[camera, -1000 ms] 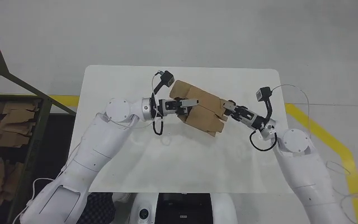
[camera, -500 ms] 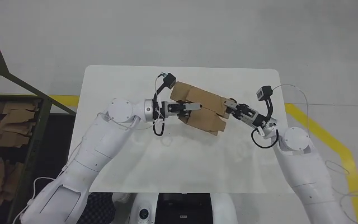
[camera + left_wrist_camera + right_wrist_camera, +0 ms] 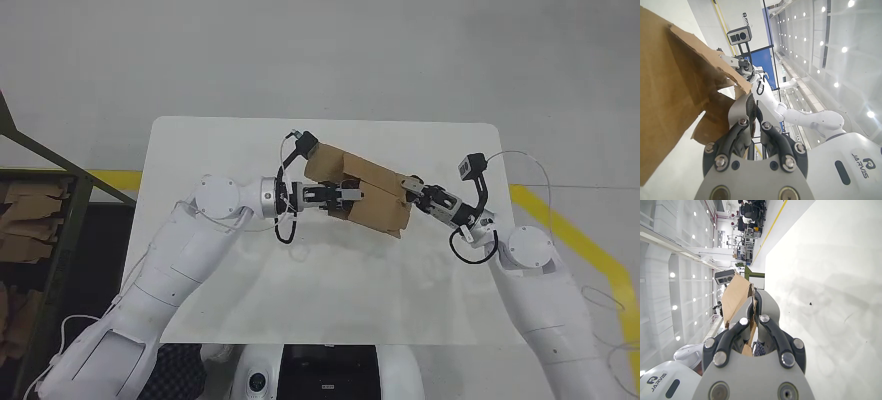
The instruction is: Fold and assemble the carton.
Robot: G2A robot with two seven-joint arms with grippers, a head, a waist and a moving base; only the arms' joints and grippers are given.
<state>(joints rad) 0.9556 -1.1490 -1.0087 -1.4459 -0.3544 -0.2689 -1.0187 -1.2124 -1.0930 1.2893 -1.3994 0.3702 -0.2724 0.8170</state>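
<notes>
A brown cardboard carton (image 3: 365, 190), partly opened up, hangs above the middle of the white table (image 3: 220, 290) between my two arms. My left gripper (image 3: 352, 192) is shut on a flap at the carton's left end; in the left wrist view its fingers (image 3: 751, 111) pinch a cardboard edge of the carton (image 3: 674, 79). My right gripper (image 3: 408, 187) is shut on the carton's right end, where the right wrist view shows its pads (image 3: 753, 306) clamping a thin cardboard panel (image 3: 736, 294). The carton's inside is hidden from above.
A dark green rack (image 3: 40, 220) holding more flat cardboard pieces stands left of the table. Yellow floor tape (image 3: 560, 225) runs past the right edge. Bare table surface lies in front of and behind the carton.
The left gripper has closed on the carton and the right gripper has stayed about where it was. The lower flaps have folded in, so the carton looks more compact.
</notes>
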